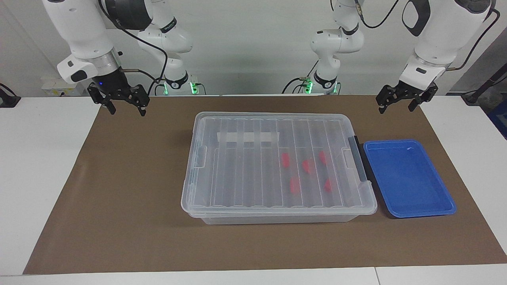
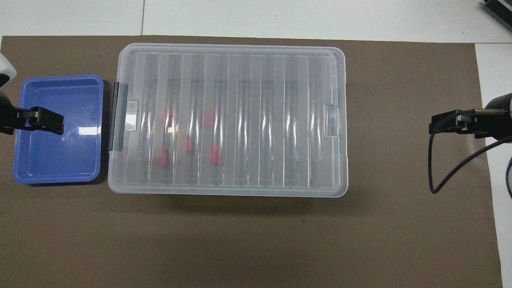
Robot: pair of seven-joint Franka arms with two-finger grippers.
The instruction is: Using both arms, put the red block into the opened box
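The box (image 1: 273, 218) (image 2: 240, 191) is a large clear bin in the middle of the brown mat, with its ribbed lid lying shut on it. Several red blocks (image 1: 285, 159) (image 2: 208, 118) show through the lid, inside the box toward the left arm's end. My right gripper (image 1: 127, 111) (image 2: 442, 125) hangs open and empty in the air over the right arm's end of the mat, well apart from the box. Over the left arm's end, above the blue tray's outer edge, my left gripper (image 1: 396, 108) (image 2: 44, 121) waits open and empty.
A shallow blue tray (image 1: 408, 182) (image 2: 56, 160) lies on the mat beside the box's black handle (image 1: 358, 158). A black cable (image 2: 434, 176) loops down from the right gripper. The brown mat (image 1: 119, 198) ends in white table at both sides.
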